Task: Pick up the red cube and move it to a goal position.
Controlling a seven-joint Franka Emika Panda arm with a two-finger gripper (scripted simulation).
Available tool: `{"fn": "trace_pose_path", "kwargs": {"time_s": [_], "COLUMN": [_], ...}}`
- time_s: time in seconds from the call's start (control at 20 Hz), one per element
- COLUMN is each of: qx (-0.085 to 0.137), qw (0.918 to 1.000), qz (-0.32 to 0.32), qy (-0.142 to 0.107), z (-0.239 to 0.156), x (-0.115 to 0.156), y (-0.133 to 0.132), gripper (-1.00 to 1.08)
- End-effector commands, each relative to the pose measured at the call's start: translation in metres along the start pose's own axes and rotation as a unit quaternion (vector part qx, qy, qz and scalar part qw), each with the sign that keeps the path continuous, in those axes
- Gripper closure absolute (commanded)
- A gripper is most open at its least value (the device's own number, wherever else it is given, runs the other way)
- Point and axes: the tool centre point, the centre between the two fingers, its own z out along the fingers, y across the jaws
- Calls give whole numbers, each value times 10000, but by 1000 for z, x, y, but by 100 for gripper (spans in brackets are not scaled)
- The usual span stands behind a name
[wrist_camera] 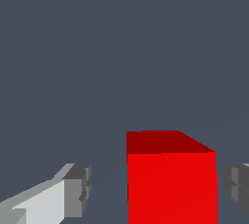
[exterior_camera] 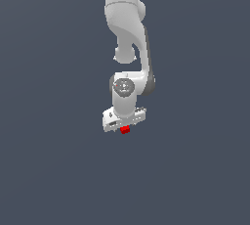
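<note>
The red cube (exterior_camera: 125,129) shows as a tiny bright red block just under the white hand of my gripper (exterior_camera: 124,120) in the middle of the exterior view. In the wrist view the red cube (wrist_camera: 170,179) sits between the two grey fingertips (wrist_camera: 79,189). There is a clear gap between the cube and one pad and a narrow gap at the other pad. The jaws stand open around the cube and do not touch it. Whether the cube rests on the surface cannot be told.
A plain dark grey-blue surface (exterior_camera: 53,170) fills both views. The white arm (exterior_camera: 128,23) comes down from the top of the exterior view. No other object shows.
</note>
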Motion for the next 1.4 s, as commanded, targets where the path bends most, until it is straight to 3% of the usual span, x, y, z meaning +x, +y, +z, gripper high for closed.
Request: {"fn": "trace_pose_path", "kwargs": {"time_s": [0.0,0.15,0.2,0.9,1.35], "qx": [-4,-5,-5,-6,-5], "qw": [10000,9999,9999,9999,9999], "qz": [-79,-105,-105,-102,-105], "qy": [4,2,2,2,2], "z": [6,9,9,4,-37], "x": [1,1,1,3,20], "y": [1,1,1,3,17], "gripper": [-92,-92,108,108,108]}}
